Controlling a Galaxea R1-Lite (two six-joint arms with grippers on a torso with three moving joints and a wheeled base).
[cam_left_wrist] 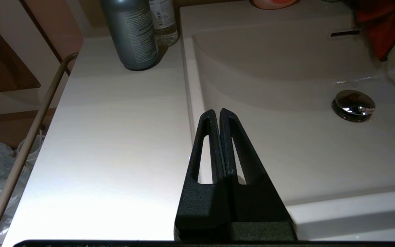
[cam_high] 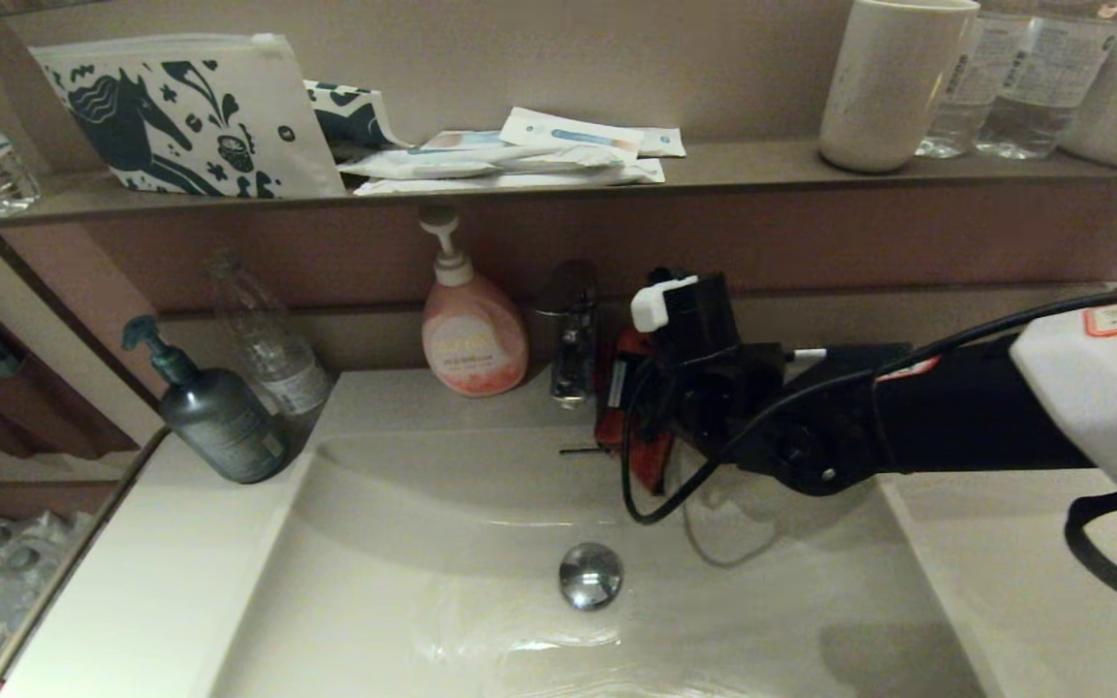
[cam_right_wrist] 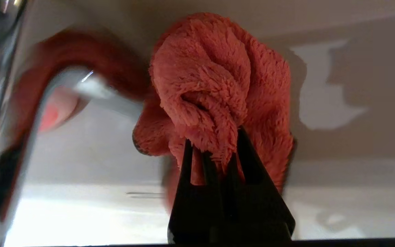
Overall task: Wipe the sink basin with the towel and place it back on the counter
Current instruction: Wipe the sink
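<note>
You see a fluffy cloth towel [cam_right_wrist: 218, 85], a glossy smooth basin [cam_high: 403, 601], a mirror-bright chrome stopper [cam_high: 590, 575], and matt black plastic fingers [cam_left_wrist: 218, 151].

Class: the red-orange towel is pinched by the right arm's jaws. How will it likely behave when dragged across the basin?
The towel bunches in folds above the right gripper, so it is probably floppy. Its fluffy pile suggests it is light and slides easily on the glossy sink basin.

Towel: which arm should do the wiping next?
Right. The right gripper is shut on the towel, at the sink basin's back wall beside the faucet. The left gripper is shut, empty, parked over the basin's left rim.
</note>
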